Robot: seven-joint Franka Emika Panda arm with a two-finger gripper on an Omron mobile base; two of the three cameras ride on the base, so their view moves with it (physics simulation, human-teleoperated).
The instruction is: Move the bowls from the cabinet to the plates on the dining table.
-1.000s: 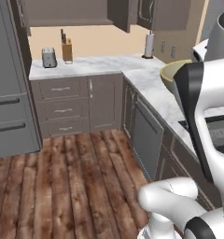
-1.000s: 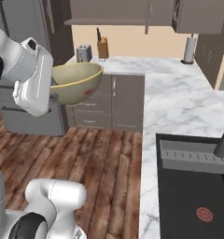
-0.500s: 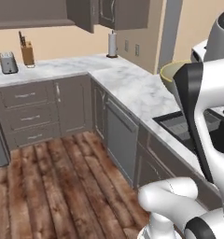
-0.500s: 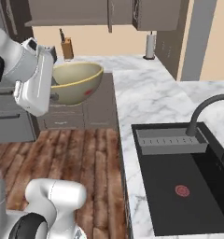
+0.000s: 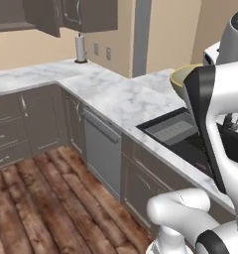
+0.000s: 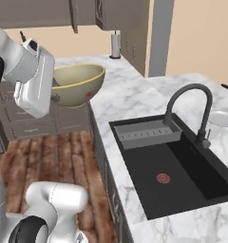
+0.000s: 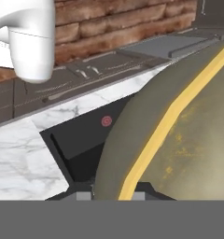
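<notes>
Gripper (image 6: 58, 97) clamped narrow on rim of olive-tan bowl (image 6: 78, 84), bowl held up in air, mouth roughly upward, sticking out sideways from the hand. Below and beyond the bowl: dining table (image 6: 130, 97) w/ black sink (image 6: 170, 171) and arched faucet (image 6: 192, 111). Pale plate (image 6: 222, 117) on the marble well past the faucet, far from gripper. Cabinet (image 5: 86, 14) up high, well apart, door ajar.

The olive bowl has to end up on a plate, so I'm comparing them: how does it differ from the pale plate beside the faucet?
The olive bowl is deep and olive-tan; the pale plate is flat and whitish-grey. The bowl is held up in the air by the claw; the plate lies on the marble top beside the faucet. Both are round.
</notes>
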